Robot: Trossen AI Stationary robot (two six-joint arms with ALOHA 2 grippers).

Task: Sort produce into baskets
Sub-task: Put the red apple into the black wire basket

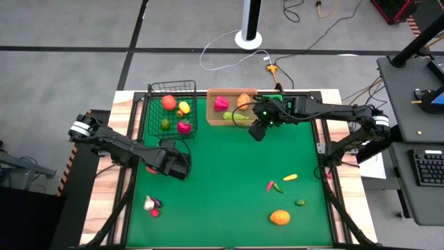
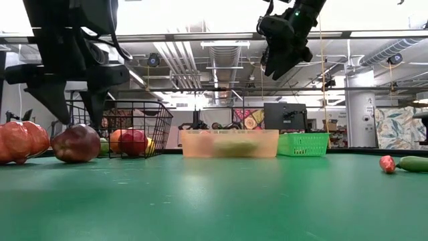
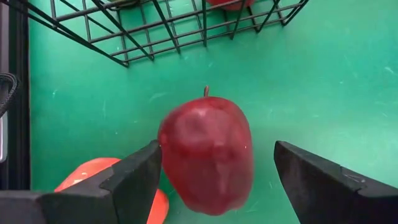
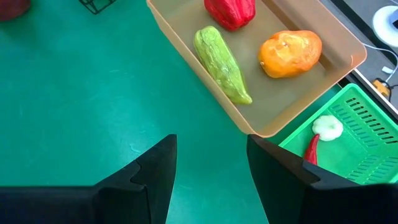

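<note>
While the left hand point(image 3: 214, 180) hangs over the near-left part of the green counter point(image 1: 229, 173), its fingers stand wide apart with a glossy dark-red toy apple point(image 3: 207, 155) between them and nothing gripped. In the left wrist view the apple sits closer to one finger point(image 3: 134, 177) than to the other point(image 3: 323, 180), so the hand appears slightly off centre. The apple's stem points toward the black wire-mesh basket point(image 1: 172, 111), which lies just beyond it on the far-left side of the counter. An orange-red round piece point(image 3: 93, 177) lies just beside the apple, near the closer finger; whether the two touch cannot be told.

The relation that governs the coming move: the apple lies directly under the left hand, and the basket is a short way farther on. The left arm is clearly the nearer one for this piece.

The right hand point(image 4: 208, 168) hovers high over the far-centre of the counter, fingers parted and empty. Just beyond it lies the tan shallow rectangular plastic tray point(image 4: 273, 121), holding a green cucumber point(image 4: 221, 65), an orange round piece point(image 4: 289, 53) and a red piece point(image 4: 231, 11). The bright green slotted plastic bin point(image 4: 360, 130) sits right of the tray, a narrow gap away, and holds a small red chilli point(image 4: 312, 149) and a white piece point(image 4: 328, 127).

More produce lies loose at the near right, well apart from both hands.
</note>
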